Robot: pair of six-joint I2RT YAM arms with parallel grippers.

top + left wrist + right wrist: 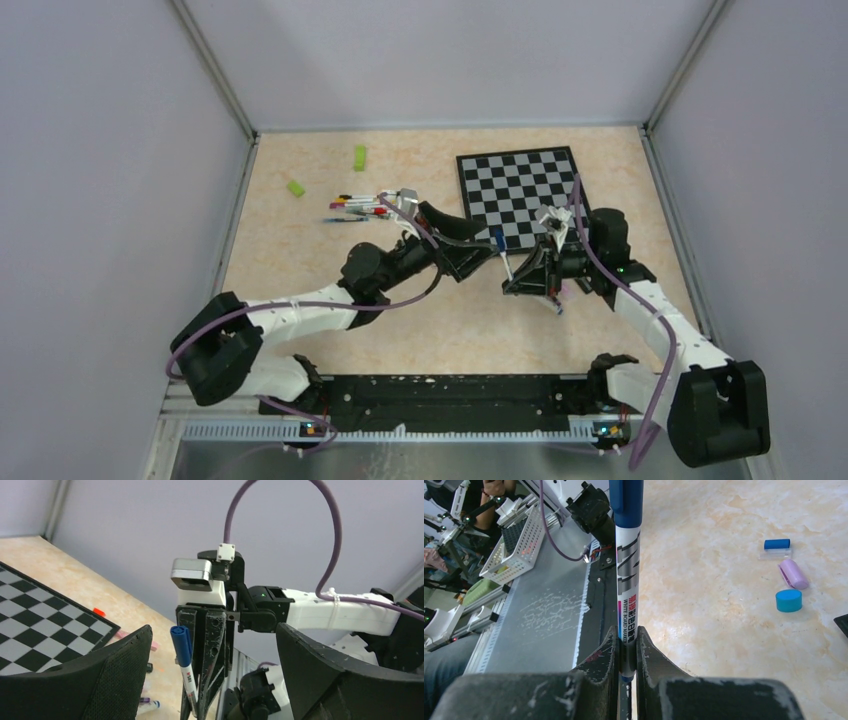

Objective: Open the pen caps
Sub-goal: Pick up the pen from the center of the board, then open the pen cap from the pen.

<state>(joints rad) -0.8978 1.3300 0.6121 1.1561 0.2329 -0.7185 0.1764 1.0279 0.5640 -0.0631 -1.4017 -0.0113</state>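
a: what has the pen?
b: the right gripper [626,645] is clamped on the pen [628,580], pinching it low on the barrel. the rest of the pen slants back toward that gripper's camera.

a: and the cap?
b: the cap [626,502], dark blue, is on the pen's far end, well away from the right gripper's pinch.

a: the left gripper?
b: the left gripper [212,632] is spread wide and holds nothing. its own camera shows the capped end between the two fingers, touching neither.

a: anything else close by?
b: loose caps [794,574] in blue, pink and teal lie on the table [724,640], off to the right in the right gripper's camera. a bunch of other pens [360,207] lies beyond the left gripper, to its left. the chessboard [520,190] lies just past both grippers, and two green blocks [359,157] sit farther out than the pens.
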